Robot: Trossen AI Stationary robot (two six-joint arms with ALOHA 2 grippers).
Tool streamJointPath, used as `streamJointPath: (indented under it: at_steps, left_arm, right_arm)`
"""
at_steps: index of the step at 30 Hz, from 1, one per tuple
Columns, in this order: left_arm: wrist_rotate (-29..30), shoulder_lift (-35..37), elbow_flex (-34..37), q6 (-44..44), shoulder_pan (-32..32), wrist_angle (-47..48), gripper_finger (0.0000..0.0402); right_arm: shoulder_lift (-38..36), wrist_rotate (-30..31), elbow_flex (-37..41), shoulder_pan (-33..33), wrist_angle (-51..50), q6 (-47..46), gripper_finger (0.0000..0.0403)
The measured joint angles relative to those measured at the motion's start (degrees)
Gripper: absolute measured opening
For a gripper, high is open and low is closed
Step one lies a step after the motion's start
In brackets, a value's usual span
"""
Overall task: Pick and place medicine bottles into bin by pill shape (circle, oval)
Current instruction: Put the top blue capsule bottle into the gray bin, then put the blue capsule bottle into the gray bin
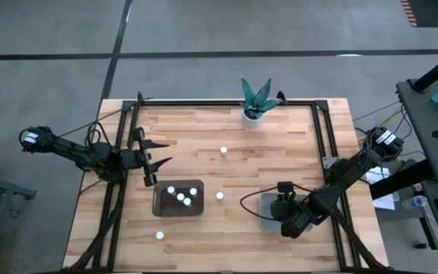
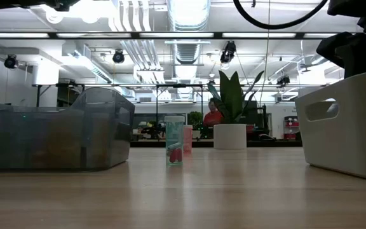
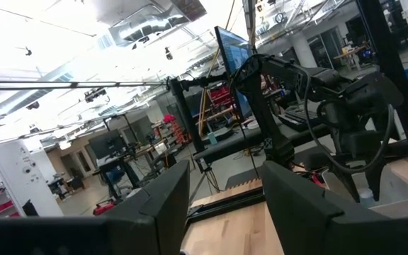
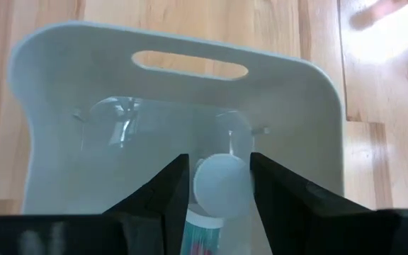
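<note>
You are working with the right claw [image 4: 218,185], which is hanging directly over the pale grey-green bin [image 4: 62,78] at the right front of the surface [image 1: 226,114]. In the right wrist view it is gripping a medicine bottle [image 4: 221,185] between its two fingers [image 4: 163,195], the white cap facing the camera and the bottle's long axis running away from it down toward the bin's floor. The relation that matters is plain: the bin's floor is lying straight beyond the bottle, inside all four walls, with the handle-slot wall on the far side. I judge a release here would drop the bottle into the bin rather than on its rim.

Your left claw [image 1: 155,161] is waiting above the left side of the surface, just beside the dark translucent bin [image 1: 158,207], its fingers spread apart and empty. That bin is already holding a cluster of white-capped bottles [image 1: 181,197].

Loose bottles are lying outside both bins: one between the two bins [image 1: 220,195], one nearer the potted plant [image 1: 223,150], and one at the front left [image 1: 159,235]. The one between the bins is sitting about equally near both arms; the front-left one is clearly closer to your left arm. Their pill shapes cannot be told from here.
</note>
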State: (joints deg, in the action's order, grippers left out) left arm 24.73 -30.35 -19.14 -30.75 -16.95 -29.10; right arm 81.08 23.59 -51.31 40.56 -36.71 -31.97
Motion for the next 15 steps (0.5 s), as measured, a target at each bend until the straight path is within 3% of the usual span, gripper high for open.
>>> streamJointPath:
  at_steps: [15]
  left_arm:
    - [0.0,0.0,0.0,0.03,0.02,0.0,0.0162]
  right_arm:
    - [-1.74,0.35,0.0,0.0,-0.5,-1.39,0.0141]
